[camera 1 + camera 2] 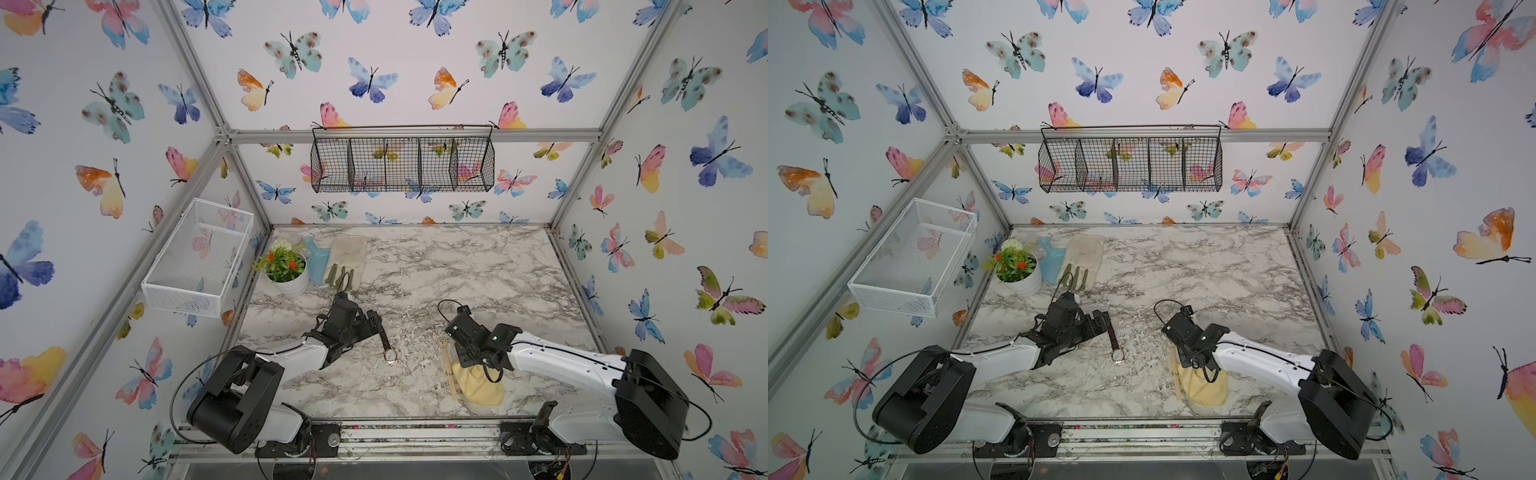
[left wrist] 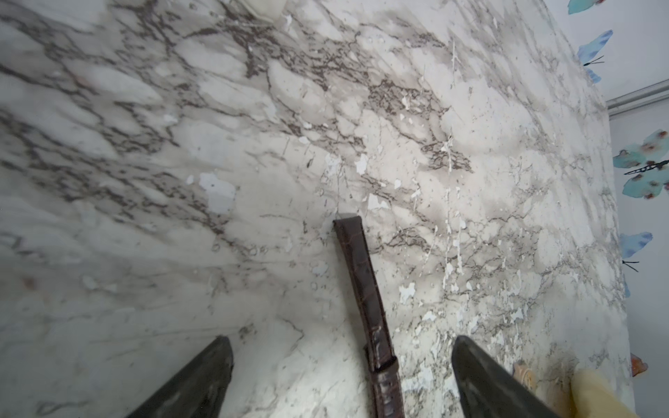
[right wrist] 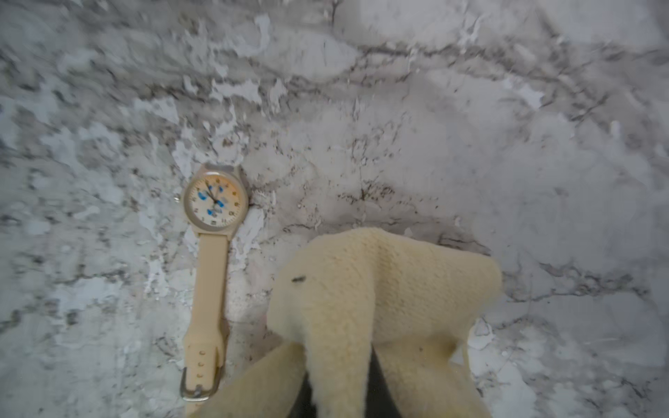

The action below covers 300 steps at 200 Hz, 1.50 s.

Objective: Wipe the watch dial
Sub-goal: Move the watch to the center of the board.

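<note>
From left: a white wire-mesh basket (image 1: 195, 257) on the side wall, a white pot (image 1: 293, 284) of orange and green flowers, then the left gripper (image 2: 340, 342), jaws spread wide and empty. Straddling, without touching, the glossy, crocodile-grained brown leather strap (image 2: 362, 282) of a round, gold-rimmed, white-faced watch (image 1: 390, 355). Lying flat and face up on the scuffed, grey-veined marble-pattern tabletop (image 1: 478, 270), near the front, between the two arms.

Just to its right, a second watch (image 1: 448, 368), also flat, with a matte cream strap (image 3: 210, 289), seemingly rubber or plastic, and a metal buckle. Blue blotches across its pale round dial (image 3: 215, 201), so by the look of it the face meant for wiping.

Further right, the right gripper (image 1: 478, 361), clamped tight on a nubbly pale-yellow cloth (image 3: 380, 289). Draped over the fingers and hanging just beside the cream strap, apparently not yet on the dial.

To do it well: carry the cloth across over the blotched face, lower until the soft pile presses on the glass, then rub in short strokes or small circles. Keep pressure light, since with nothing pinning the watch it is likely to skid on the smooth top. Consider steadying the cream strap with the free left gripper. Keep the hard fingertips behind the fabric and off the glass.
</note>
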Available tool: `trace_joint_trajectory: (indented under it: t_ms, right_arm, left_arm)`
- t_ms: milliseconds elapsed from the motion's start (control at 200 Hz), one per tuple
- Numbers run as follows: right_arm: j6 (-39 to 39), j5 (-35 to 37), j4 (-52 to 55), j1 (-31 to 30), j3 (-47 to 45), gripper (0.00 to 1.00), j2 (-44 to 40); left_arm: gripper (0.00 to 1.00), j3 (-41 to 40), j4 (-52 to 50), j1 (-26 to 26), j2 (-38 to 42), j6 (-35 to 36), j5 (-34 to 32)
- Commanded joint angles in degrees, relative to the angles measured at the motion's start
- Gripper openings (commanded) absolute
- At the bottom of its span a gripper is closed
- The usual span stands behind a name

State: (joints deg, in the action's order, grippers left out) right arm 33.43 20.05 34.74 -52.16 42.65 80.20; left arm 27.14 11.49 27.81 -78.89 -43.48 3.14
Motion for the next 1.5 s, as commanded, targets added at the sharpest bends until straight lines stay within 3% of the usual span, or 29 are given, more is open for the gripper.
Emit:
trace_joint_trajectory:
  t_ms: [0, 180, 355, 471, 696, 886, 1181, 1497]
  right_arm:
    - [0.02, -6.62, -0.79, 0.13, -0.3, 0.02, 5.76]
    - [1.93, -17.35, -11.07, -3.41, 0.75, 0.02, 13.19]
    - [4.38, -19.22, -13.28, -9.99, 12.51, 0.02, 23.39]
    - [2.99, -17.35, -9.99, -10.86, 19.61, 0.02, 27.44]
    - [1.29, -9.8, -6.64, -10.77, 17.79, 0.02, 18.33]
    - [1.8, -5.35, -5.91, -9.99, 10.15, 0.02, 8.42]
    - [2.23, -4.84, -8.61, -7.78, 1.73, 0.02, -1.79]
    - [2.04, -6.34, -10.47, -7.78, -0.64, 0.02, -2.42]
  left_arm:
    - [0.95, -0.25, -9.83, -0.36, 2.6, 2.54, -1.9]
    - [0.95, -0.7, -11.64, -0.31, 4.6, 3.36, -2.05]
    - [0.93, -0.8, -12.82, -0.35, 4.66, 4.09, -2.48]
    - [0.92, -0.53, -13.99, -0.23, 5.29, 4.38, -2.08]
    - [0.89, 1.17, -16.92, 0.2, 8.51, 4.24, -1.55]
    - [0.84, 5.53, -17.64, 5.69, 8.64, 1.43, -0.69]
    - [0.87, 9.96, -11.92, 19.07, 0.46, -6.1, 0.28]
    - [0.86, 8.28, -6.19, 20.18, -7.96, -7.01, 0.9]
